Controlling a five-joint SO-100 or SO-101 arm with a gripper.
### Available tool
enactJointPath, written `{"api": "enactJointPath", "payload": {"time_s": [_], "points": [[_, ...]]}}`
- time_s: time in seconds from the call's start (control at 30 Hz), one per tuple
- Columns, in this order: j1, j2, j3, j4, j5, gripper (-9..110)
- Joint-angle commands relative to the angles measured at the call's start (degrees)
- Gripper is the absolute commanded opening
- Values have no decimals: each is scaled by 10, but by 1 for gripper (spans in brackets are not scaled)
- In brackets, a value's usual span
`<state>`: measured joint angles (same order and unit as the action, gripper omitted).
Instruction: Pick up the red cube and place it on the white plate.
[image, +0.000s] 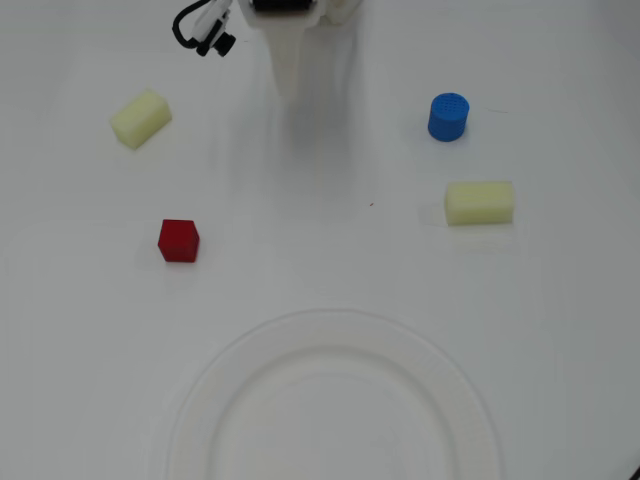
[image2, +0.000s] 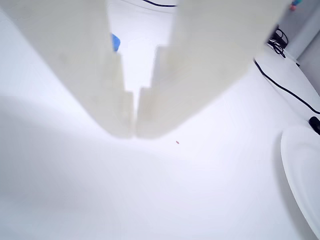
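Observation:
The red cube (image: 179, 241) sits on the white table at the left of the overhead view, above and left of the white plate (image: 200, 400), which fills the bottom centre. The plate's rim also shows at the right edge of the wrist view (image2: 300, 170). My white gripper (image: 288, 88) hangs at the top centre of the overhead view, well away from the cube, up and to its right. In the wrist view the gripper (image2: 135, 132) has its two fingertips pressed together with nothing between them. The red cube is out of the wrist view.
A blue ridged cylinder (image: 448, 117) stands at the upper right, and a sliver of it shows in the wrist view (image2: 115, 42). Pale yellow blocks lie at the upper left (image: 140, 118) and at the right (image: 479, 203). A black cable (image: 197, 28) lies by the arm base.

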<state>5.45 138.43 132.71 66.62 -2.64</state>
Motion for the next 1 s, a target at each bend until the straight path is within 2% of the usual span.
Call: {"api": "enactJointPath", "payload": {"time_s": [0.0, 0.37, 0.57, 0.97], "points": [[28, -119, -149, 18, -17, 2], [145, -387, -385, 76, -141, 32], [171, -480, -440, 76, -160, 33], [150, -590, -450, 24, -156, 31]]}}
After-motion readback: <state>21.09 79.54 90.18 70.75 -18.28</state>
